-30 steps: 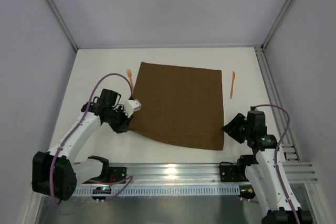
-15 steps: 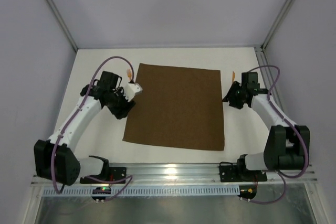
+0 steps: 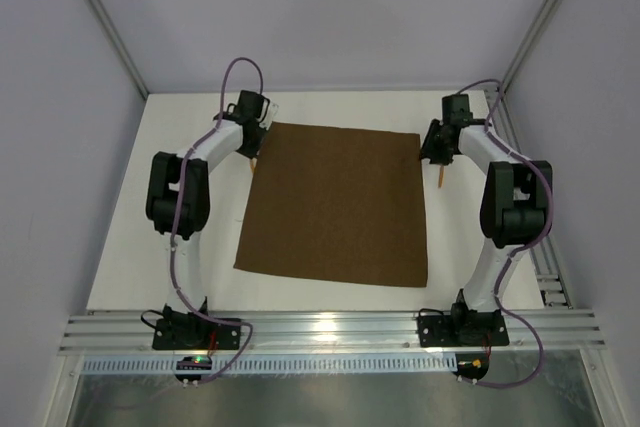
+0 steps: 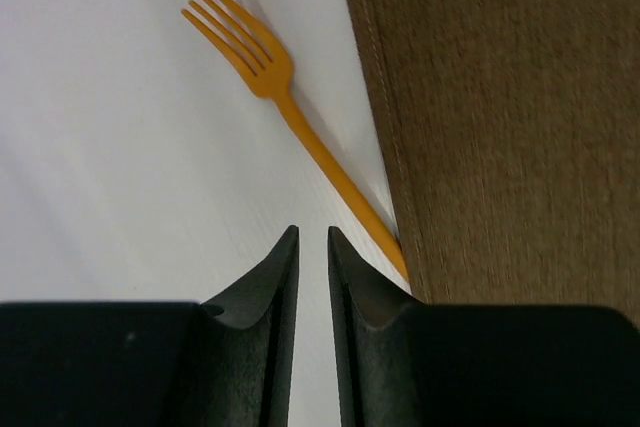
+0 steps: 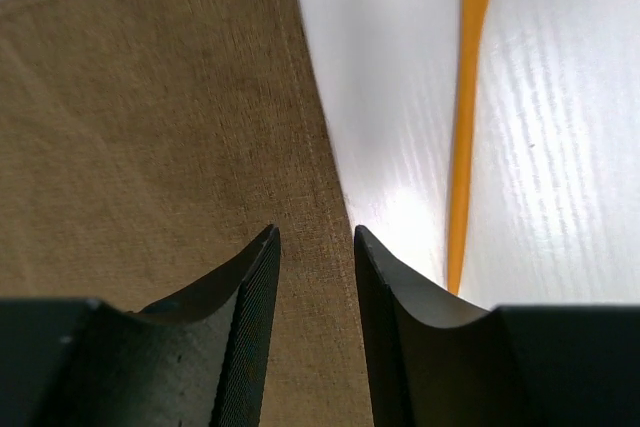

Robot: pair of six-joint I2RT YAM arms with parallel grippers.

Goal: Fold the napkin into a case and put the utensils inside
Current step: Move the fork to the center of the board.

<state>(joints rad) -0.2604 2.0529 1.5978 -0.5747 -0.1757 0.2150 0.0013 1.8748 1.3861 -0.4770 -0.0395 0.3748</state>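
The left gripper hangs over bare table at the napkin's far left corner, its jaws a narrow slit apart and holding nothing. Just ahead lies the orange fork, thin and light, its handle running right up to the hem. It looks likely to skid or snag when the cloth moves.

The napkin lies flat and unfolded mid-table. It is soft, limp and matte, so it is best pinched at a far corner or hem.

The right gripper hovers with its jaws apart over the right hem, empty. The other orange utensil lies just beside that edge, close enough to get bumped.
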